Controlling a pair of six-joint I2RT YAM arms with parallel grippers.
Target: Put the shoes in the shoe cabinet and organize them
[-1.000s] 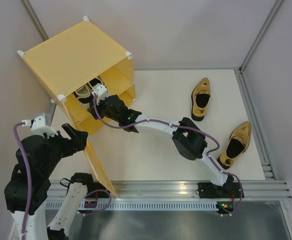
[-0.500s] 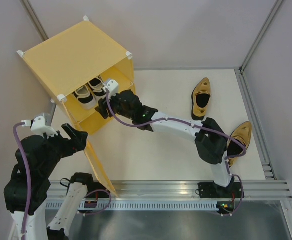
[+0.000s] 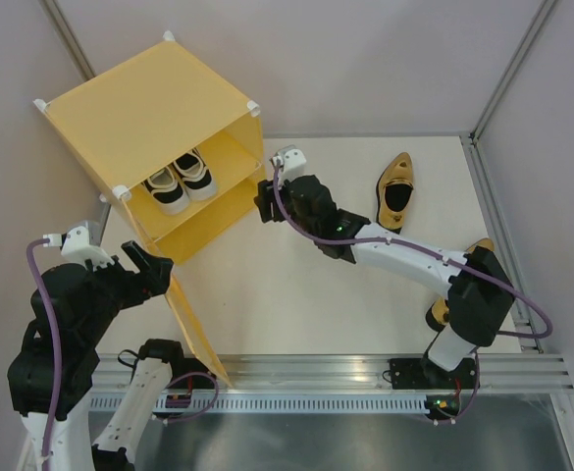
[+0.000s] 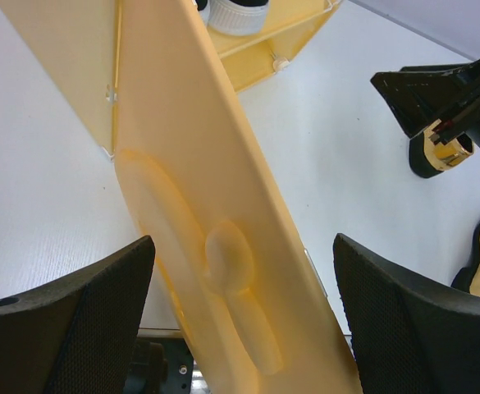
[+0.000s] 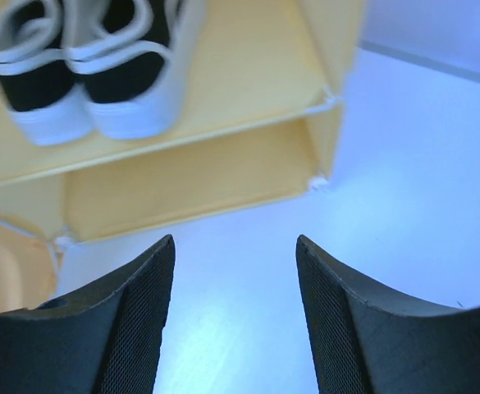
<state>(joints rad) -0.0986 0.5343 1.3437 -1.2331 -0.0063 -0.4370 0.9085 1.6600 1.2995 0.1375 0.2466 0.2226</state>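
From above, the shoe cabinet (image 3: 149, 118) stands at the bench's (image 3: 296, 294) far left corner with its door (image 3: 196, 334) swung open toward the arm bases. Two sneakers (image 3: 181, 178) sit side by side on the inner shelf (image 3: 223, 157); the compartment under it holds nothing that shows.

The right fingers (image 3: 264, 208) hang just outside the cabinet's open front, to the right of the sneakers. This view shows the two gold shoes. One gold shoe (image 3: 396, 191) lies well to the right of the right fingers, and the other gold shoe (image 3: 482, 246) is further right, half hidden behind the right arm's elbow.

The right wrist view settles what the overhead cannot. Those fingers stand apart with only bare bench between them. The sneakers' heels lie ahead and to the left on the shelf, and the lower compartment is straight ahead.

The left wrist view shows the left fingers (image 4: 241, 240) spread on either side of the door's free edge, its embossed figure between them. There is a clear gap on the right side; on the left I cannot tell whether the finger touches. From above, the left fingers appear only as a dark shape beside the door.
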